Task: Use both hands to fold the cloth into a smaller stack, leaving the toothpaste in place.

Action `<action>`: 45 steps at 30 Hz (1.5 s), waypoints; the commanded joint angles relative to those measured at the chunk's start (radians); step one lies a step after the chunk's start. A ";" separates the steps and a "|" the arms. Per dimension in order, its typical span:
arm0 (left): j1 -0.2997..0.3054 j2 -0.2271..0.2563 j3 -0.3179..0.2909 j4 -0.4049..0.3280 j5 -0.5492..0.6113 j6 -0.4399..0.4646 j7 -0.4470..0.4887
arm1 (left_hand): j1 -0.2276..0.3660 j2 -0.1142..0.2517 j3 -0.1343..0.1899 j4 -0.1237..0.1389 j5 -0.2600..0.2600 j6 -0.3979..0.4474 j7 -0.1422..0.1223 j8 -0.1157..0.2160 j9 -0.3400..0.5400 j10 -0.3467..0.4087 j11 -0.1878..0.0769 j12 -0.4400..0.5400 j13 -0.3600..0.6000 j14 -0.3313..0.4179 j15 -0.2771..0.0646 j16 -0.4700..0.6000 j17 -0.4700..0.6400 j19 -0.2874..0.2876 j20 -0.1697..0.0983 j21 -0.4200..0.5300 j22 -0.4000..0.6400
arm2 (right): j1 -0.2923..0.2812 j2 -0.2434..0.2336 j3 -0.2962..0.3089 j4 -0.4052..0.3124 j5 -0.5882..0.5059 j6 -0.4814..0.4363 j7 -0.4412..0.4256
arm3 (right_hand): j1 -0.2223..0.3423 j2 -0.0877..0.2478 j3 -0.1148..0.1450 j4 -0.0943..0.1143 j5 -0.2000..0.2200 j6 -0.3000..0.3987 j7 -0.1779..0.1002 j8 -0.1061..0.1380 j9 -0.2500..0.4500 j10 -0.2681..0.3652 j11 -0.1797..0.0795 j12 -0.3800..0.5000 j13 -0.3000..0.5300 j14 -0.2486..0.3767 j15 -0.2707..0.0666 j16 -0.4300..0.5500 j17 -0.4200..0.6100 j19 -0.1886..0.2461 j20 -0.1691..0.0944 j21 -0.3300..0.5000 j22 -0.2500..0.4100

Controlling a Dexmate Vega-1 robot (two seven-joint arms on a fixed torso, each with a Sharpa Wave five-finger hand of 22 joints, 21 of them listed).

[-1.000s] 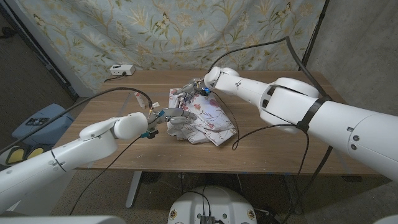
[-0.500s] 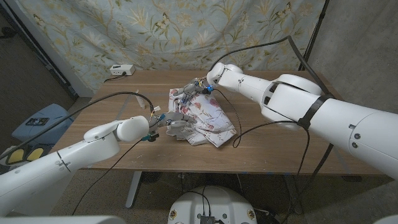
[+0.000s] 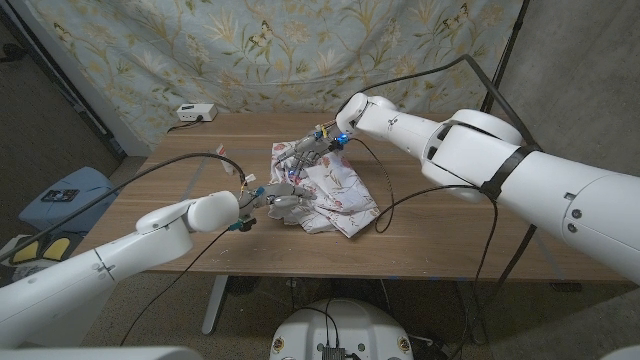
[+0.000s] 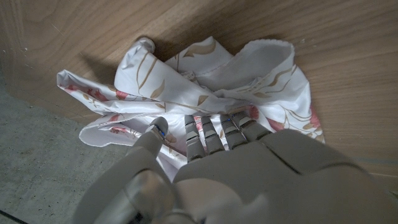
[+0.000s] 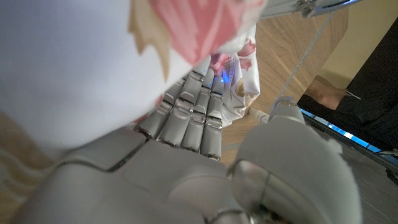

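Floral cloth (image 3: 318, 186) lay bunched on table (image 3: 450, 240); left hand (image 3: 278, 192) rested open on its near edge, right hand (image 3: 322, 142) held its far edge, fingers closed.

Makeshift lab: floral backdrop sheet (image 3: 270, 45), wooden table (image 3: 440, 240), trailing cables (image 3: 430, 205).

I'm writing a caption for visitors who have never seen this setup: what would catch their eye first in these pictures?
First, the crumpled floral cloth in the middle of the wooden table, white with pink and tan prints. Next, the two white arms converging on it: the left hand at its near-left edge with fingers on the fabric, the right hand at its far edge. The flowered backdrop behind echoes the cloth.
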 commanded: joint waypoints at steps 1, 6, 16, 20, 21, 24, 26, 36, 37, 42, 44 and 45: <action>0.011 0.011 0.001 0.022 -0.018 -0.017 0.012 | 0.000 0.004 0.005 0.004 0.000 0.008 0.002 0.001 0.001 0.003 -0.001 -0.002 0.002 0.004 0.006 0.003 0.004 0.008 0.000 0.002 0.004 | -0.028 -0.093 0.046 -0.211 0.002 -0.025 0.100 | 0.010 0.006 -0.006 -0.003 0.013 -0.017 0.003 -0.010 0.003 -0.014 0.008 -0.014 0.009 -0.010 0.005 0.003 0.000 0.010 0.018 -0.007 0.002; 0.008 0.011 0.006 0.031 -0.020 -0.024 0.006 | -0.001 0.003 0.005 0.004 0.000 0.011 0.004 0.001 0.001 0.003 -0.002 -0.003 0.002 0.004 0.006 0.003 0.004 0.007 0.000 0.001 0.004 | -0.039 -0.130 0.065 -0.297 0.013 -0.046 0.097 | 0.011 -0.002 -0.015 -0.005 0.021 -0.049 0.011 -0.025 0.004 -0.036 0.026 -0.030 0.013 -0.031 0.019 -0.002 -0.004 -0.002 0.029 -0.017 0.002; 0.004 0.011 0.014 0.046 -0.022 -0.038 -0.003 | -0.001 0.003 0.006 0.004 0.000 0.019 0.008 0.002 0.001 0.005 0.000 -0.003 0.002 0.004 0.007 0.002 0.003 0.007 0.000 0.000 0.004 | -0.035 -0.204 0.093 -0.495 0.025 -0.069 0.064 | 0.011 -0.004 -0.021 -0.004 0.028 -0.054 0.019 -0.027 0.004 -0.042 0.034 -0.038 0.016 -0.043 0.026 -0.002 -0.006 -0.004 0.038 -0.023 0.002; 0.007 0.011 0.012 0.050 -0.027 -0.049 0.001 | -0.001 0.003 0.007 0.004 0.001 0.019 0.006 0.001 0.001 0.005 0.000 -0.003 0.002 0.004 0.006 0.002 0.003 0.007 0.000 0.000 0.004 | -0.040 -0.219 0.101 -0.532 0.025 -0.036 0.037 | 0.011 -0.003 -0.023 -0.003 0.032 -0.058 0.020 -0.029 0.004 -0.046 0.034 -0.043 0.017 -0.049 0.029 -0.002 -0.007 -0.009 0.041 -0.027 0.002; 0.009 0.010 0.011 0.048 -0.028 -0.045 0.003 | -0.001 0.003 0.007 0.004 0.001 0.019 0.006 0.001 0.001 0.005 -0.001 -0.003 0.002 0.004 0.006 0.002 0.003 0.006 0.000 0.000 0.004 | -0.043 -0.221 0.101 -0.536 0.024 -0.026 0.030 | 0.011 -0.004 -0.025 -0.003 0.034 -0.061 0.020 -0.030 0.005 -0.050 0.026 -0.046 0.018 -0.059 0.032 -0.005 -0.009 -0.013 0.041 -0.030 0.002; 0.014 0.009 0.008 0.044 -0.032 -0.036 0.010 | -0.001 0.002 0.008 0.003 0.001 0.020 0.005 0.001 0.001 0.006 -0.001 -0.003 0.002 0.004 0.006 0.002 0.003 0.006 0.000 0.000 0.004 | -0.054 -0.231 0.103 -0.555 0.016 0.003 0.001 | 0.010 -0.001 -0.030 -0.001 0.039 -0.067 0.003 -0.032 0.005 -0.064 0.005 -0.062 0.014 -0.085 0.018 -0.012 -0.013 -0.031 0.025 -0.042 0.003; 0.014 0.011 0.007 0.046 -0.033 -0.043 0.009 | 0.000 0.002 0.008 0.002 0.001 0.020 0.006 0.001 0.001 0.007 -0.001 -0.003 0.002 0.004 0.007 0.002 0.002 0.006 0.000 0.000 0.004 | -0.058 -0.236 0.100 -0.561 0.008 0.019 -0.010 | 0.008 0.003 -0.032 0.001 0.042 -0.070 -0.012 -0.033 0.005 -0.067 -0.002 -0.069 0.012 -0.100 0.015 -0.016 -0.018 -0.042 0.018 -0.049 0.003; 0.017 0.018 0.003 0.052 -0.049 -0.055 0.002 | 0.002 0.001 0.010 -0.001 0.001 0.021 0.004 0.000 0.001 0.006 -0.001 -0.005 0.002 0.004 0.006 0.001 0.001 0.007 0.000 0.000 0.004 | -0.084 -0.266 0.095 -0.567 -0.046 0.144 -0.091 | 0.009 0.006 -0.042 0.003 0.052 -0.102 -0.046 -0.042 0.004 -0.102 -0.032 -0.103 0.002 -0.182 -0.002 -0.035 -0.039 -0.094 -0.009 -0.081 0.003; 0.016 0.018 0.004 0.051 -0.047 -0.050 0.002 | 0.002 0.001 0.010 -0.001 0.001 0.021 0.004 0.000 0.001 0.006 -0.001 -0.005 0.002 0.005 0.005 0.001 0.001 0.007 -0.001 0.000 0.004 | -0.086 -0.268 0.094 -0.561 -0.056 0.165 -0.106 | 0.009 0.007 -0.043 0.004 0.054 -0.105 -0.054 -0.042 0.004 -0.108 -0.037 -0.107 0.001 -0.189 -0.003 -0.035 -0.042 -0.098 -0.012 -0.084 0.003; 0.011 0.015 0.006 0.054 -0.049 -0.055 -0.004 | 0.003 0.002 0.010 -0.002 0.000 0.021 0.004 -0.001 0.001 0.007 -0.002 -0.005 0.002 0.004 0.006 0.001 0.001 0.006 -0.001 -0.001 0.004 | -0.101 -0.277 0.097 -0.525 -0.098 0.260 -0.180 | 0.010 0.010 -0.047 0.005 0.057 -0.112 -0.080 -0.043 0.003 -0.126 -0.048 -0.119 -0.003 -0.223 -0.009 -0.038 -0.049 -0.117 -0.019 -0.096 0.003; 0.011 0.014 0.006 0.050 -0.049 -0.046 -0.004 | 0.003 0.002 0.010 -0.003 0.000 0.021 0.005 -0.001 0.001 0.006 -0.003 -0.005 0.002 0.004 0.006 0.001 0.001 0.006 0.000 -0.001 0.004 | -0.107 -0.289 0.099 -0.527 -0.121 0.285 -0.214 | 0.010 0.011 -0.048 0.005 0.058 -0.114 -0.088 -0.043 0.003 -0.127 -0.051 -0.121 -0.004 -0.233 -0.006 -0.038 -0.051 -0.122 -0.020 -0.100 0.003; 0.010 0.015 0.006 0.052 -0.050 -0.050 -0.006 | 0.003 0.002 0.010 -0.003 0.000 0.021 0.005 -0.001 0.001 0.006 -0.003 -0.005 0.002 0.004 0.006 0.001 0.001 0.006 0.000 -0.001 0.004 | -0.109 -0.294 0.099 -0.527 -0.131 0.296 -0.225 | 0.008 0.012 -0.048 0.006 0.059 -0.113 -0.090 -0.042 0.002 -0.129 -0.053 -0.122 -0.004 -0.235 -0.006 -0.037 -0.052 -0.123 -0.020 -0.101 0.003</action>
